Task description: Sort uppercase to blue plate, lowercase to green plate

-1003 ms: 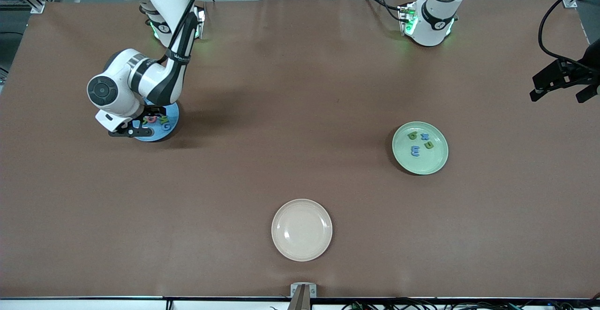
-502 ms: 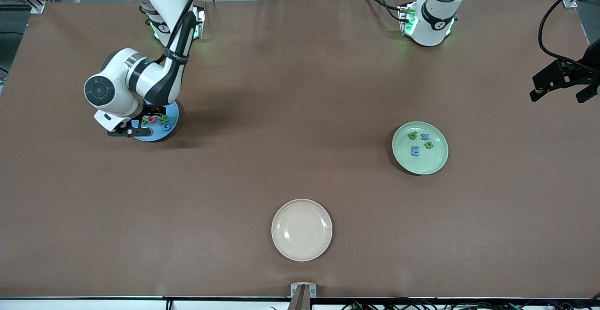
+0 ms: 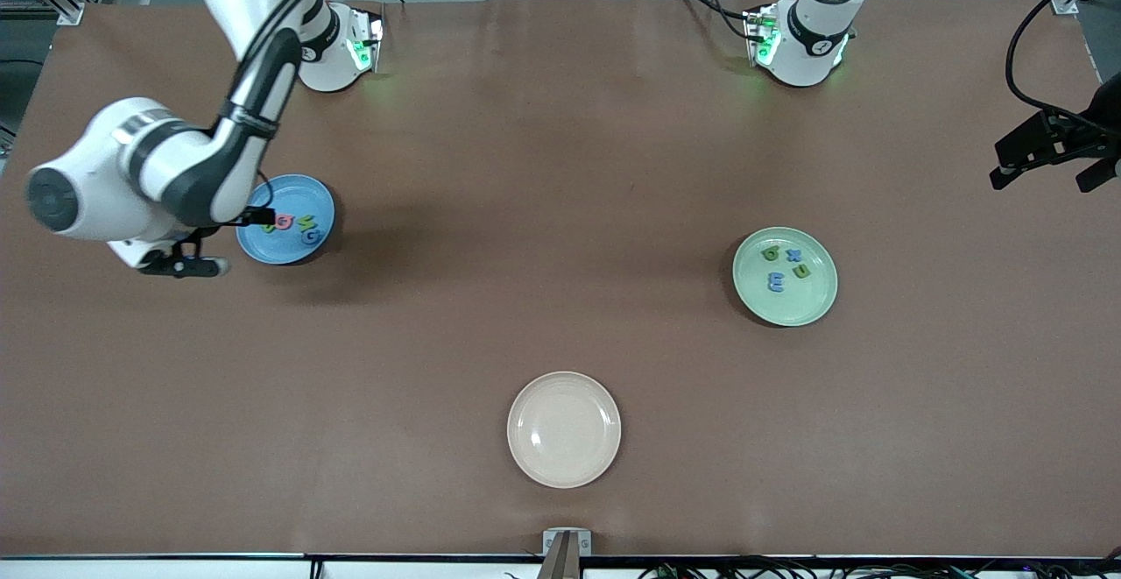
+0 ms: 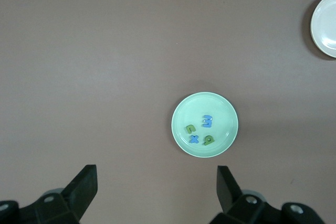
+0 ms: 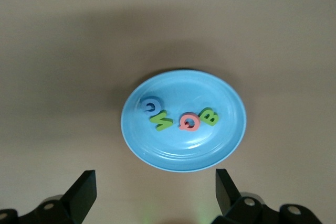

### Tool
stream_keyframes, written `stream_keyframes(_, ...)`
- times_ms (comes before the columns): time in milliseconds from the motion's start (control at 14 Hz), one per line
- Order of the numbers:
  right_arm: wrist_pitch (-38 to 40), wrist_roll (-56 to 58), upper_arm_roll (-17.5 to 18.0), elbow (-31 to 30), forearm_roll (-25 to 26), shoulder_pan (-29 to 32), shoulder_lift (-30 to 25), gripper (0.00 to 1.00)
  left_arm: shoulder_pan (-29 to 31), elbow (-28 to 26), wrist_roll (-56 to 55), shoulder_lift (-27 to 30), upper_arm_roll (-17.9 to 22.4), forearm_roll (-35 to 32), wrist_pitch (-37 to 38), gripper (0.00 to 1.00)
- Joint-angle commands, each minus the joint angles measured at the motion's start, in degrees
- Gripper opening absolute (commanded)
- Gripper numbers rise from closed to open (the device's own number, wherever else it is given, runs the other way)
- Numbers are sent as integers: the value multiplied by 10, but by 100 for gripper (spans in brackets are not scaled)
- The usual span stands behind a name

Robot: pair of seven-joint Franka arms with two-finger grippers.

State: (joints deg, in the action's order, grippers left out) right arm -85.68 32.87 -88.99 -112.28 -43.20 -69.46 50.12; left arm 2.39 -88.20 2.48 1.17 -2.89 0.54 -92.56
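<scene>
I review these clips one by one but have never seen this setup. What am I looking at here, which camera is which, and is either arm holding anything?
Two robot arms work at a brown table. One picture looks down from across the table; the other two come from cameras on each arm's wrist. The right gripper is open and empty, up over the blue plate, which holds four capital letters. The left gripper, also open and empty, waits high over the green plate with four small letters. A cream plate, nearest the front camera, has nothing on it.
</scene>
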Motion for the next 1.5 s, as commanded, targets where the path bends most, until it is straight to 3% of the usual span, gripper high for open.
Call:
stream_keyframes(0,45,-61,37,108,50,74,-71,100,-1,3,9,6,1,7,5,100)
stream_keyframes(287,39,-176,176,184,152,173,-205,100,-1,4,9,6,1,8,5,100)
stream_keyframes(573,38,-294,400,219,266,321,-315,100,-1,4,9,5,1,7,5,100)
stream_keyframes(717,38,-336,492,223,298,383,-349,100,-1,3,9,6,1,7,5,100)
stream_keyframes(860,39,-378,561,221,320,424,-374,100,-1,3,9,6,1,7,5,100)
stream_keyframes(1218,23,-402,671,210,358,493,-418,100,-1,3,9,6,1,8,5,100)
stream_keyframes(1433,19,-403,796,211,374,614,-432,100,-1,4,9,6,1,8,5,100)
